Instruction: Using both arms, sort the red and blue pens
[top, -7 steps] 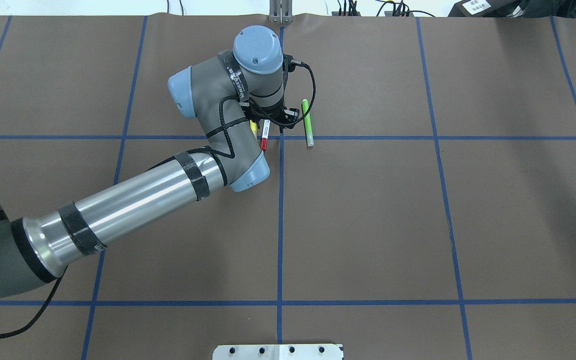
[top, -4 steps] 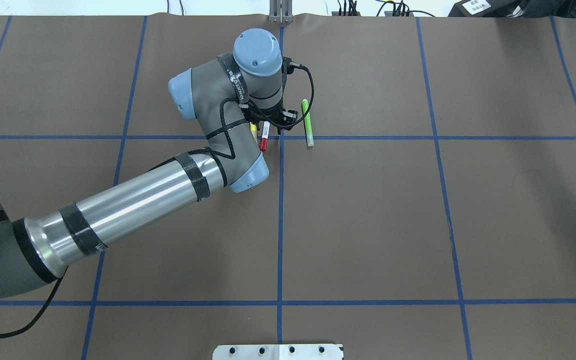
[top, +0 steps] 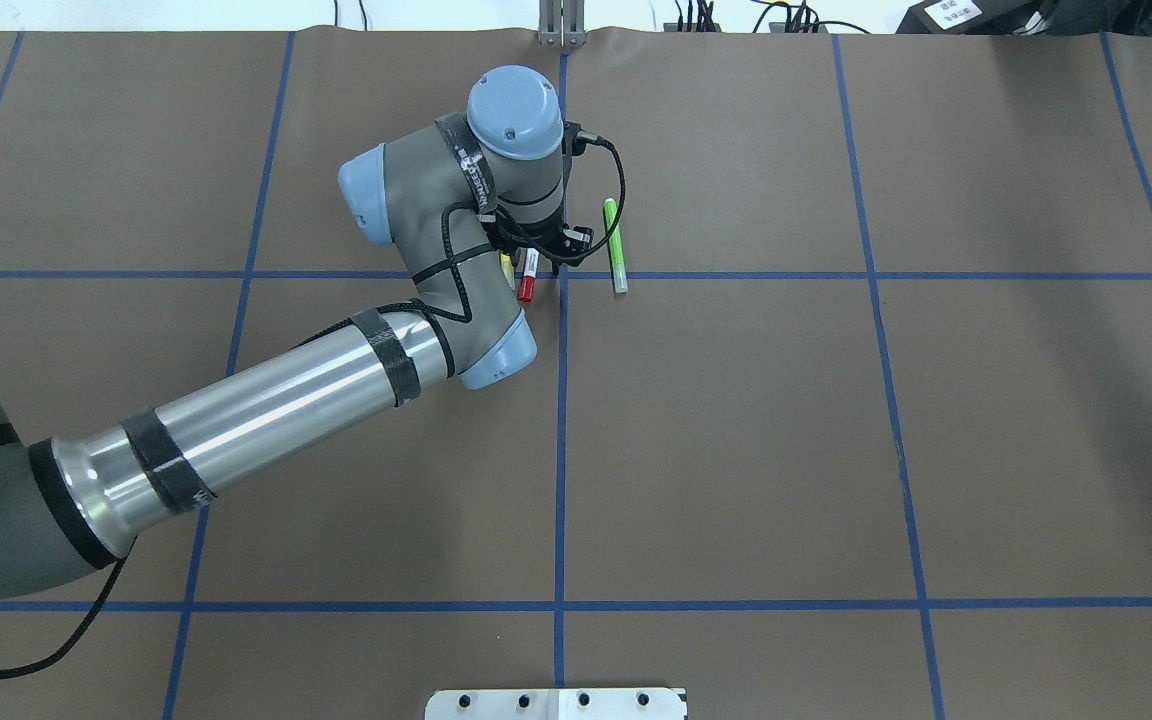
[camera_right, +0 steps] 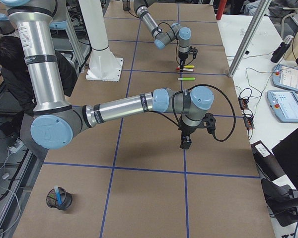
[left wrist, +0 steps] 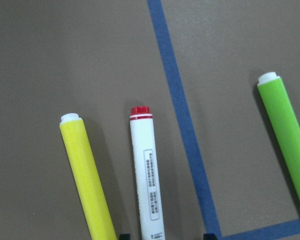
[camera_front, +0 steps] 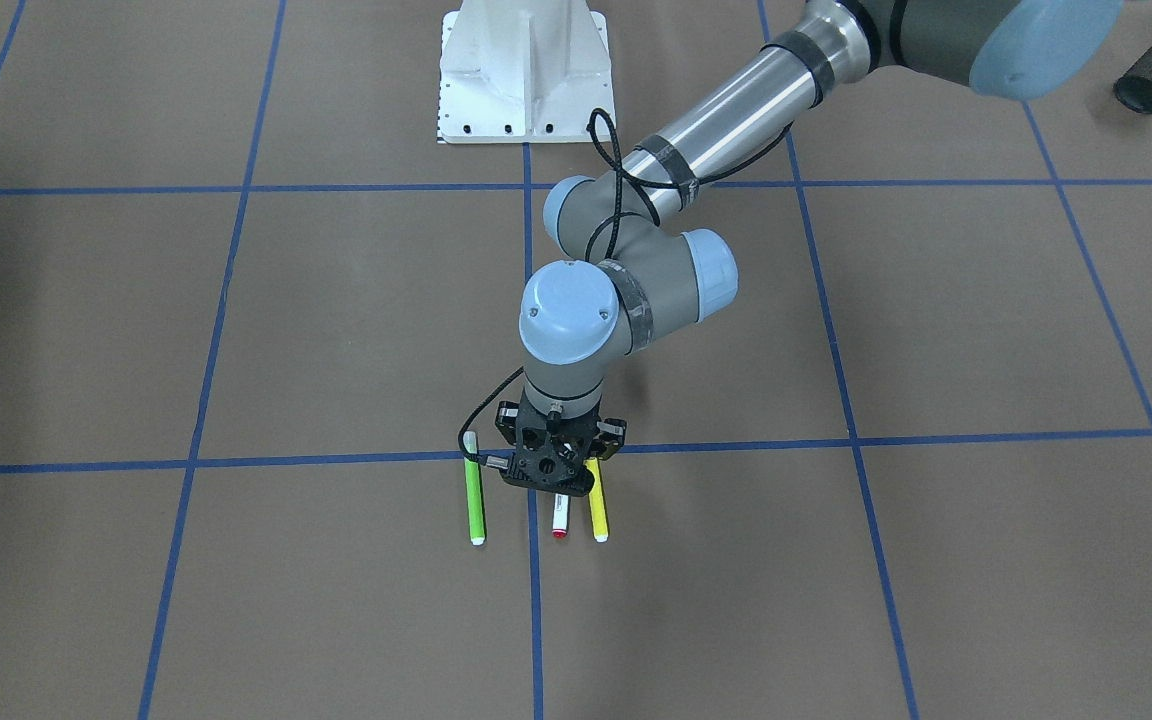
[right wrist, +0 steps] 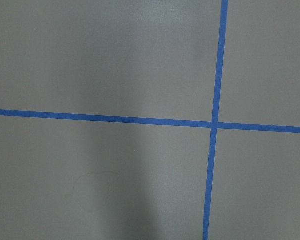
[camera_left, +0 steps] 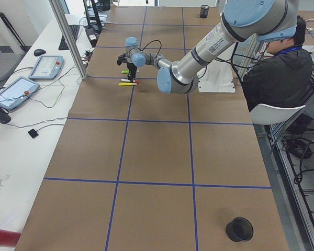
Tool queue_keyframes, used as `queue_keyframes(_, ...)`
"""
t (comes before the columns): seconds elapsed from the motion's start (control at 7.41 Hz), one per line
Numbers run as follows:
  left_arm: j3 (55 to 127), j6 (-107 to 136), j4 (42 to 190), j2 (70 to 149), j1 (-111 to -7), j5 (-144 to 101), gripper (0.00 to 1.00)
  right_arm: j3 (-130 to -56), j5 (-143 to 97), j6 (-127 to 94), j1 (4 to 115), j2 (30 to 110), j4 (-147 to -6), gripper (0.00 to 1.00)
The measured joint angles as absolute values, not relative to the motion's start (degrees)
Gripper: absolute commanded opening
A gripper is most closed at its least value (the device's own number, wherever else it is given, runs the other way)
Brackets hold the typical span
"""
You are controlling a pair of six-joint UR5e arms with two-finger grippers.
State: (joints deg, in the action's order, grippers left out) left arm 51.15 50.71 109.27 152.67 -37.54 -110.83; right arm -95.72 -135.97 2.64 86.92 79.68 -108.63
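Note:
The red pen [left wrist: 147, 180], a white printed barrel with red ends, lies on the brown mat between a yellow marker [left wrist: 87, 180] and a green marker [left wrist: 287, 145]. My left gripper [left wrist: 167, 236] hangs straight above it, open, its fingertips standing on either side of the barrel and apart from it. From overhead, the left gripper [top: 536, 262] hides most of the red pen [top: 528, 278]. A blue pen [camera_right: 57, 193] stands in a black mesh cup [camera_right: 60, 199]. My right gripper [camera_right: 185, 144] hovers over bare mat; I cannot tell whether it is open or shut.
Blue tape lines [left wrist: 182, 125] grid the mat. A second black mesh cup [camera_left: 239, 228] stands near the table end on my left. The white pedestal [camera_front: 526, 75] is at the robot side. A seated person [camera_left: 280, 78] is beside the table.
My left wrist has shifted slightly toward the robot side over the red pen. The pens have not moved.

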Motion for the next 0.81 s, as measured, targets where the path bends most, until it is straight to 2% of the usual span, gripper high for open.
queue_keyframes(0.81, 50.80, 50.71, 109.48, 152.58, -37.53, -110.83, 0.44, -95.39, -135.97, 2.64, 86.92, 79.74, -108.63, 1.00)
